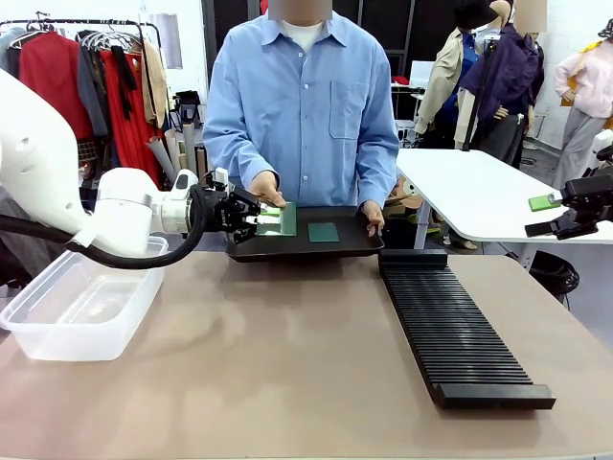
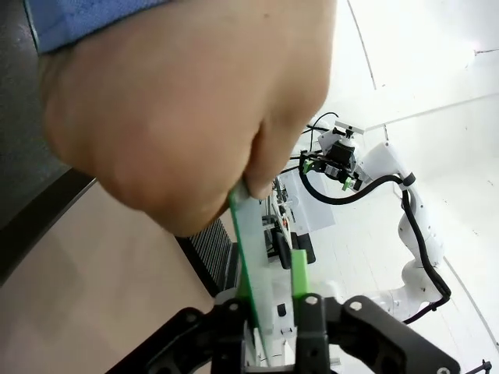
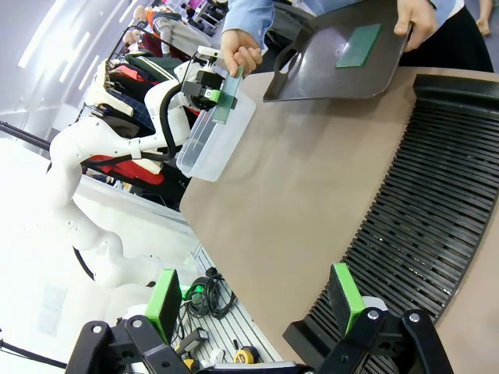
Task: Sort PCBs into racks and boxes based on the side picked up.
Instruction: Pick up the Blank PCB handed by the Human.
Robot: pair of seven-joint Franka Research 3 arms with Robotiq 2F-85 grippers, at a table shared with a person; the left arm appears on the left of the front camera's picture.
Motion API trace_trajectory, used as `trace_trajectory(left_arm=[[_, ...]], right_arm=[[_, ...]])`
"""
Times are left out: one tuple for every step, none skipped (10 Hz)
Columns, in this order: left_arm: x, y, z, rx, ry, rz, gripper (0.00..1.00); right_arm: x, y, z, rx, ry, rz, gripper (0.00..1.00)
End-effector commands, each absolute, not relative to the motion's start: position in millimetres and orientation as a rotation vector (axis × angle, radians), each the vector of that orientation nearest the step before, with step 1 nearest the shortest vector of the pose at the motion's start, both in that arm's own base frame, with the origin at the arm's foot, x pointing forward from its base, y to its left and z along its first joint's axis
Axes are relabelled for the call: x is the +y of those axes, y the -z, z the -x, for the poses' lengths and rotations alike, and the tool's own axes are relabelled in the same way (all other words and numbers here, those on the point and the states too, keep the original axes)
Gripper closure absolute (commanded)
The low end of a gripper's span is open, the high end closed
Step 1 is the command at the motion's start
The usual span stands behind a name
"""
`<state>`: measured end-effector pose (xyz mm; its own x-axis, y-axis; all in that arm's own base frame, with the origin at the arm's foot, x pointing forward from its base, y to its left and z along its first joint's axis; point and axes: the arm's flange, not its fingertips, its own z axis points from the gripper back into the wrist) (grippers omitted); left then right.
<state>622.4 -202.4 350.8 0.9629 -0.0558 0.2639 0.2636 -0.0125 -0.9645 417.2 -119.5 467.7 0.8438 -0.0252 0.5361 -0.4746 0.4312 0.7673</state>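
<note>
Robot lab, clothes rail (image 1: pixel 86 24), white table (image 1: pixel 479 196)

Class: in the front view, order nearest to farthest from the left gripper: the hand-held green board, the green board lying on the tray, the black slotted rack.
1. Hand-held thin green board, right inside the left gripper.
2. Green board lying on black tray, further right.
3. Long black slotted rack, table's right side.

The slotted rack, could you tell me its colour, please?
The rack is black, shown best in the front view.
</note>
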Motion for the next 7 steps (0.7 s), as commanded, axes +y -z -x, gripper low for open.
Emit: trace_trajectory(left_arm=[[-205.6,-355.6,-628.3,-0.157,0.23,1.582,1.0],[-205.6,-355.3,-628.3,-0.152,0.229,1.581,1.0],[-205.7,-355.0,-628.2,-0.145,0.229,1.579,1.0],[-206.1,-354.3,-628.2,-0.134,0.231,1.581,1.0],[-207.0,-353.4,-628.1,-0.122,0.233,1.583,1.0],[-208.8,-349.8,-625.5,-0.082,0.248,1.565,1.0],[-202.6,-350.6,-623.6,-0.151,0.242,1.567,1.0]], right_arm=[[-118.5,-469.2,-417.2,-0.517,-0.292,-1.105,0.0],[-118.5,-469.2,-417.2,-0.517,-0.292,-1.105,0.0],[-118.5,-469.2,-417.2,-0.517,-0.292,-1.105,0.0],[-118.5,-469.2,-417.2,-0.517,-0.292,-1.105,0.0],[-118.5,-469.2,-417.2,-0.517,-0.292,-1.105,0.0],[-118.5,-469.2,-417.2,-0.517,-0.292,-1.105,0.0],[-118.5,-469.2,-417.2,-0.517,-0.292,-1.105,0.0]])
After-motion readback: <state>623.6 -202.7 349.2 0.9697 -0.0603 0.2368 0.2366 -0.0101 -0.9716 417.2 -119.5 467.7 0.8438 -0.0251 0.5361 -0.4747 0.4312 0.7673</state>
